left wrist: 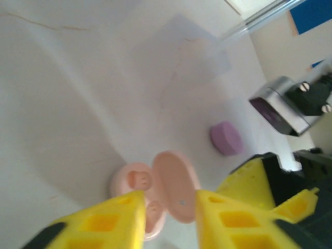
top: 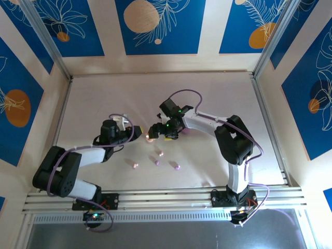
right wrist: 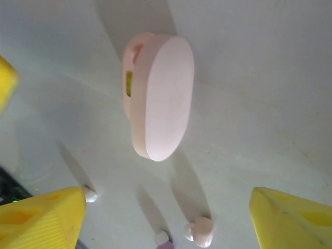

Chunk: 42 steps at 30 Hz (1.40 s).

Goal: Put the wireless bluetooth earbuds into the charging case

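From above I see four earbuds point(top: 157, 162) lying loose on the bench point(top: 93, 98), just bases-side of the pink case point(top: 150, 137). On the left wrist, my left hand point(left wrist: 169, 207) stands narrowly parted astride that open case. Its wells are blurred, so I can't tell the contents. A purple case point(left wrist: 226, 138) lies beyond. On the right wrist, the right hand point(right wrist: 168, 194) is spread wide, clear of the case.

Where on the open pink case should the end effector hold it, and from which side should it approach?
Likely the base of the pink case, pinched across its narrow width from above. It lies flat on the table, while the lid stands open on one side, so keep off that side.
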Each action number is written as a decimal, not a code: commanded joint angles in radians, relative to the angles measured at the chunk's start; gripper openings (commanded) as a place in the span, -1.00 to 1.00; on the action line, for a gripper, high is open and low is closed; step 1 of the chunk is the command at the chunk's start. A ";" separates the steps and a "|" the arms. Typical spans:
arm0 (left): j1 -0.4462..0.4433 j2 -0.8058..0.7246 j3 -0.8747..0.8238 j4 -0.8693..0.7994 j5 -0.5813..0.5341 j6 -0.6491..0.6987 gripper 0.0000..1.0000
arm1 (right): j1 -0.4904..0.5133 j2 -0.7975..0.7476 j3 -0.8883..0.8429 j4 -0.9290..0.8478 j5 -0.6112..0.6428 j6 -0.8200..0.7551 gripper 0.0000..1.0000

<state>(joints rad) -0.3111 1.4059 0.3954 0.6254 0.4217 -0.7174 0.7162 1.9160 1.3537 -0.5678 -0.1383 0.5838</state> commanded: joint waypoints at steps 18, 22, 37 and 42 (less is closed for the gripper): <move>0.039 -0.055 -0.030 -0.064 -0.080 -0.001 0.55 | 0.092 0.153 0.216 -0.251 0.350 -0.084 0.59; 0.040 -0.052 -0.030 -0.061 -0.080 -0.002 0.61 | 0.092 0.156 0.226 -0.266 0.377 -0.084 0.58; 0.040 -0.050 -0.032 -0.051 -0.069 -0.004 0.68 | 0.067 0.169 0.265 -0.296 0.426 -0.093 0.57; 0.040 -0.047 -0.032 -0.046 -0.066 -0.005 0.69 | 0.051 0.181 0.284 -0.300 0.424 -0.100 0.57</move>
<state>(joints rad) -0.2832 1.3621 0.3771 0.5606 0.3458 -0.7250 0.7784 2.0785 1.6058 -0.8417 0.2710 0.4980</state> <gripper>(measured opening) 0.843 0.785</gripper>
